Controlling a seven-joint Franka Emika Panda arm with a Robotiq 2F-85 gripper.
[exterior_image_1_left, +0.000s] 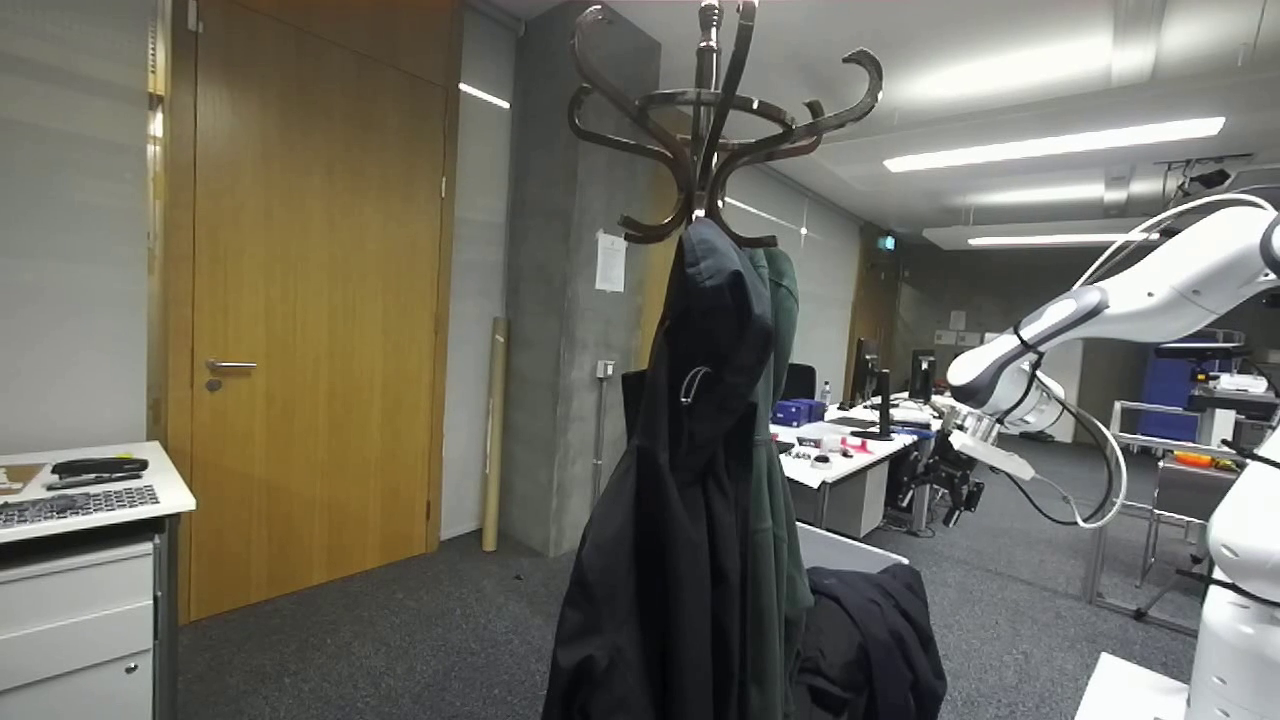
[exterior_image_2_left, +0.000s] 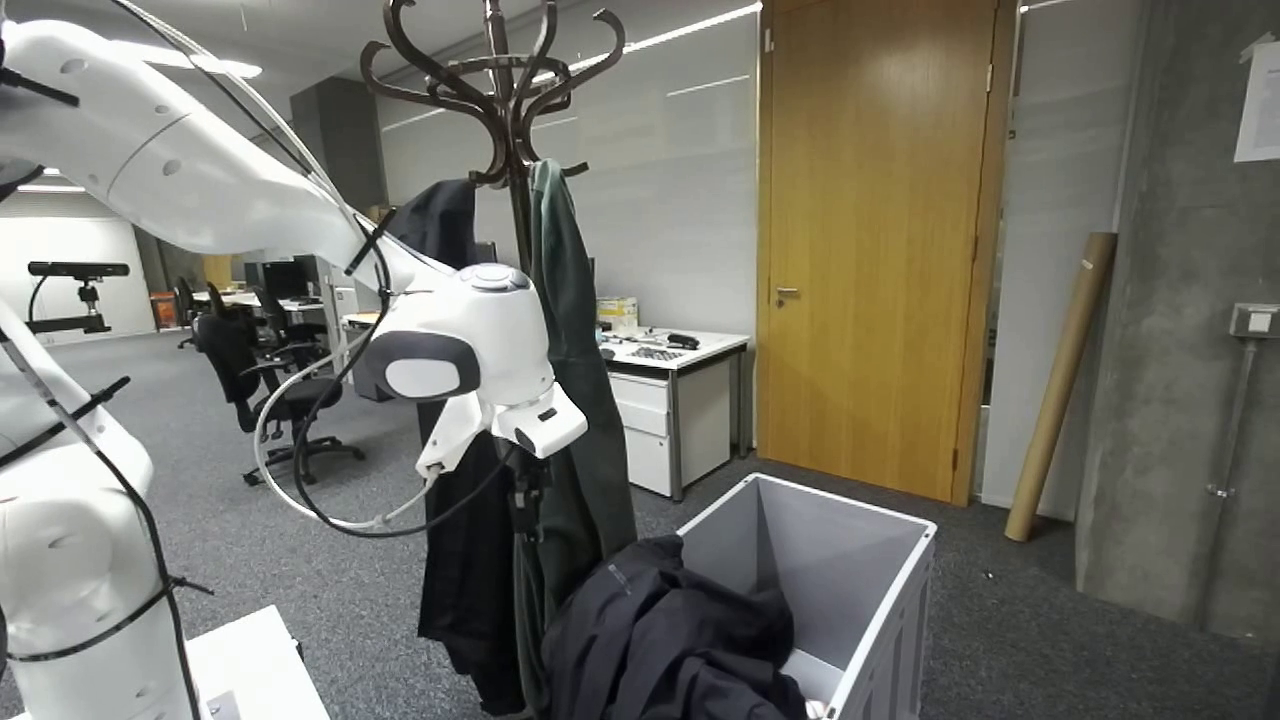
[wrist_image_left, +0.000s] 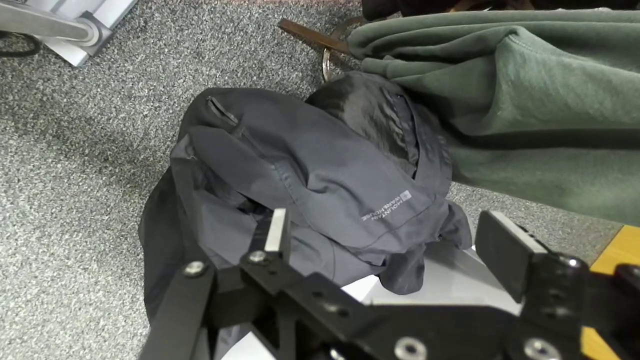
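My gripper (wrist_image_left: 392, 235) is open and empty, its two pads wide apart. It hangs in the air above a dark jacket (wrist_image_left: 300, 165) with a small white logo. The jacket also shows in both exterior views (exterior_image_1_left: 880, 640) (exterior_image_2_left: 670, 630), draped in a heap over the edge of a grey crate (exterior_image_2_left: 830, 560), partly inside it. The crate's inner wall (wrist_image_left: 450, 280) shows between the pads. A green garment (wrist_image_left: 560, 100) hangs beside the gripper. In an exterior view the gripper (exterior_image_2_left: 527, 505) appears in front of this green garment (exterior_image_2_left: 580, 370); I cannot tell whether they touch.
A dark wooden coat stand (exterior_image_1_left: 705, 150) carries a black coat (exterior_image_1_left: 670, 500) and the green garment. A white desk with drawers (exterior_image_2_left: 640, 420) stands near a wooden door (exterior_image_2_left: 870, 250). A cardboard tube (exterior_image_2_left: 1060, 390) leans by a concrete pillar (exterior_image_2_left: 1170, 400).
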